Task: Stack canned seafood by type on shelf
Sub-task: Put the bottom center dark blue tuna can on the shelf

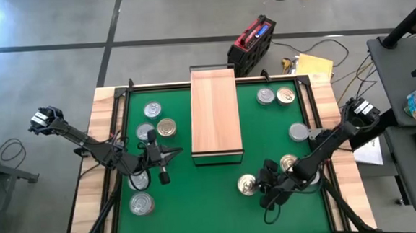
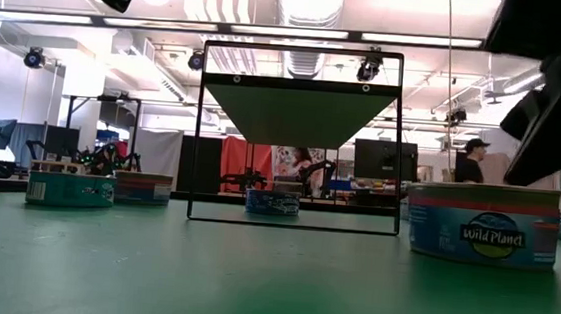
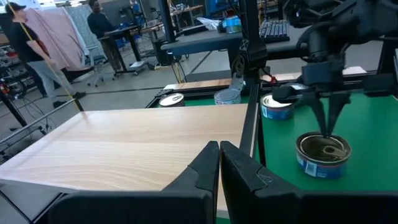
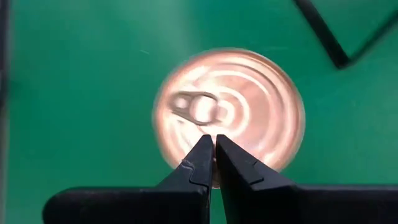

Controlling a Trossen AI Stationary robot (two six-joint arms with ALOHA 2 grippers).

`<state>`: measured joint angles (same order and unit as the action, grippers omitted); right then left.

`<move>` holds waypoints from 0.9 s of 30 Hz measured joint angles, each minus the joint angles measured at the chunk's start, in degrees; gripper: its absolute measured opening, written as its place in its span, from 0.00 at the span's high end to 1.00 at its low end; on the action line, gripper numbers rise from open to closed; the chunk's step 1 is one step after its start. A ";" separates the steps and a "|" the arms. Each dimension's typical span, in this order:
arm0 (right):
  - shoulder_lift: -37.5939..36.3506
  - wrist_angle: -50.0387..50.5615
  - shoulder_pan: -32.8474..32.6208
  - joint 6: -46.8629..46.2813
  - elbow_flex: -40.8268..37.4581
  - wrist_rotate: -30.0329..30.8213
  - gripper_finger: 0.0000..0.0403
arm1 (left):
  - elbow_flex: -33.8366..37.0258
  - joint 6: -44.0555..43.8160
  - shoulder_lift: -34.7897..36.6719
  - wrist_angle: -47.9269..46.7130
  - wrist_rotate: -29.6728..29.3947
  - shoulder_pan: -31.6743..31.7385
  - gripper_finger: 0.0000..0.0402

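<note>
my right gripper (image 4: 213,155): fingers pressed together, holding nothing
gold-lidded can (image 4: 230,106): straight beneath my tips; lower centre of high view
shelf (image 1: 215,112): up-left of it, bare
left gripper (image 3: 219,163): closed, empty, farther

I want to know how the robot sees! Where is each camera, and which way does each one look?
High view: above the table, looking straight down on the shelf, cans and both arms.
Low view: at mat height, looking level under the shelf into the room; arm parts hang at top.
Left wrist view: on the left arm, looking over the shelf; the shut left gripper shows.
Right wrist view: looking down at a gold-lidded can; the shut right gripper shows.
Shared: both wrist views show that can.
</note>
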<state>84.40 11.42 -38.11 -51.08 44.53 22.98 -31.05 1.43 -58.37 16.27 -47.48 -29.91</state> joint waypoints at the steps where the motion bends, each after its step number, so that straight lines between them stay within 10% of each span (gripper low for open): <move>1: -0.20 1.07 -0.16 0.04 0.89 0.06 0.97 | 0.00 0.00 0.00 0.11 0.00 0.01 1.00; 11: -1.14 22.23 0.16 1.99 11.73 2.96 0.97 | 0.00 0.61 0.00 0.40 0.00 0.01 1.00; 27: -6.66 25.76 2.25 0.82 9.94 -0.53 0.97 | 0.00 0.06 -0.15 0.70 0.48 0.02 1.00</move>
<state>77.74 37.17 -35.86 -50.26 54.48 22.46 -31.05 1.49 -58.52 16.97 -47.00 -29.89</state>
